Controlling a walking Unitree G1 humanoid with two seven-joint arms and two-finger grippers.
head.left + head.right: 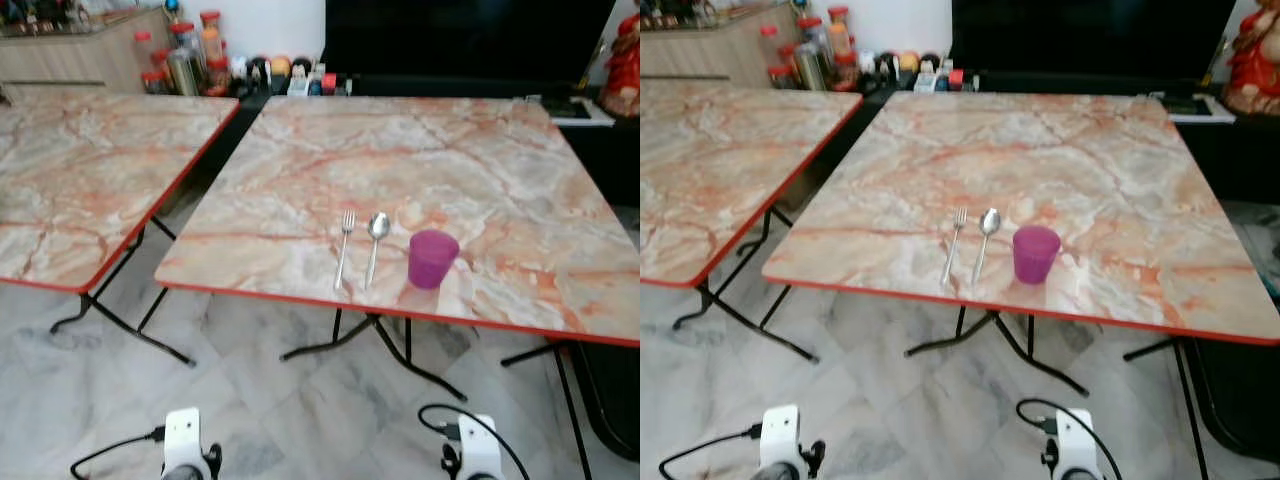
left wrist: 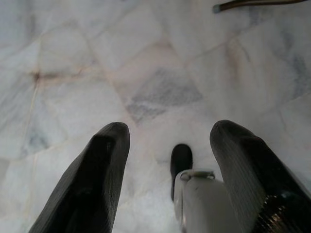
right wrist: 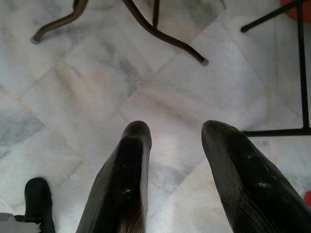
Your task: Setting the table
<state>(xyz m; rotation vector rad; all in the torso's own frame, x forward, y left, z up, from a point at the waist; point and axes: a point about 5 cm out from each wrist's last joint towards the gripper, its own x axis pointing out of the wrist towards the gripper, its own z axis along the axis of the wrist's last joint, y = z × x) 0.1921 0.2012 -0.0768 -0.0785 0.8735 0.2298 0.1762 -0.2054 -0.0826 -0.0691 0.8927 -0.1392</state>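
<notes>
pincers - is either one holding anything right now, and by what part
Nothing is held. The left pincer and right pincer both hang open over the floor. The fork, spoon and purple cup lie untouched on the table.

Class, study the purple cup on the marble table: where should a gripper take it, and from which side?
Grip the purple cup across its side walls at mid-height, coming in from the near table edge. It stands upright and open-topped close to that edge, and the spoon lies close on its left, so keep the fingers clear there.

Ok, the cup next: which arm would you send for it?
Right, probably. The purple cup stands on the table right of the spoon and fork, nearer the right gripper. Both grippers hang open over the floor; left gripper is farther.
</notes>
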